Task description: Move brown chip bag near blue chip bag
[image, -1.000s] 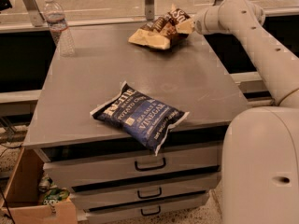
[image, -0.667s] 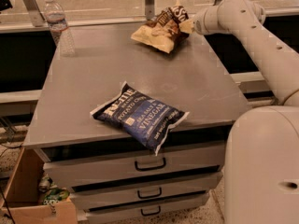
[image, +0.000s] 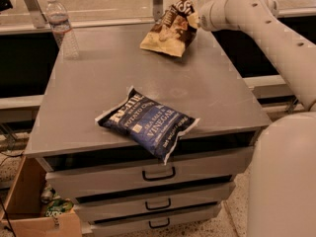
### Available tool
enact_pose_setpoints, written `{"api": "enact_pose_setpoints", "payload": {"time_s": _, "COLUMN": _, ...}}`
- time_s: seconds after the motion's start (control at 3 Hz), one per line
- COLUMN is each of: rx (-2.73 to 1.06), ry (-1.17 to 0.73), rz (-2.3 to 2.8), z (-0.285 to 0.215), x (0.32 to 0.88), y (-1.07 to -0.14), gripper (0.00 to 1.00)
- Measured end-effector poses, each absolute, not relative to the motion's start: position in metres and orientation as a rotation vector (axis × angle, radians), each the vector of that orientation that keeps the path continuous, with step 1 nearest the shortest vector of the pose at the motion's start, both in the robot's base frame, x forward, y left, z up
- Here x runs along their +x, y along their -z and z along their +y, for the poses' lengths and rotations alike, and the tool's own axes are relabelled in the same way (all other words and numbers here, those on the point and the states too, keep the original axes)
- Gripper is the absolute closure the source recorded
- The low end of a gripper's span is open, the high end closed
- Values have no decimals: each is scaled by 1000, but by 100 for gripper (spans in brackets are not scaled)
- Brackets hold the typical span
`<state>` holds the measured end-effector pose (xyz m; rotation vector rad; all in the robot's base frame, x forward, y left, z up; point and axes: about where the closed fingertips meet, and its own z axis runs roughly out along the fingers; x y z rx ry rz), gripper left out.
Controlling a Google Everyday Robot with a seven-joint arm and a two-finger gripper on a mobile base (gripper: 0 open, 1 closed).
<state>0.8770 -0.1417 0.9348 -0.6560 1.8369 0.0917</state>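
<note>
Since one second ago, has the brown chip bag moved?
Yes. The brown chip bag tilted upward off the table, held by the claw at its far edge.

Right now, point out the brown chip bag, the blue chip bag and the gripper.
brown chip bag (image: 165, 39): camera view, tan lower part.
blue chip bag (image: 148, 123): camera view, lettered middle.
gripper (image: 191, 19): camera view, at brown bag's top.

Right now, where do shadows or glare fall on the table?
Camera view: even, warm light; a dark shadow lies under the brown chip bag, beside the gripper at the far edge of the table; only a thin shadow rims the blue chip bag; no strong glare.
</note>
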Motion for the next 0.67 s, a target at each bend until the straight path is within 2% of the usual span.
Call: {"api": "enact_pose_setpoints", "payload": {"time_s": 0.67, "rx": -706, "ry": -23, "rz": 1854, "z": -109, "x": 831, "y": -967, "gripper": 100}}
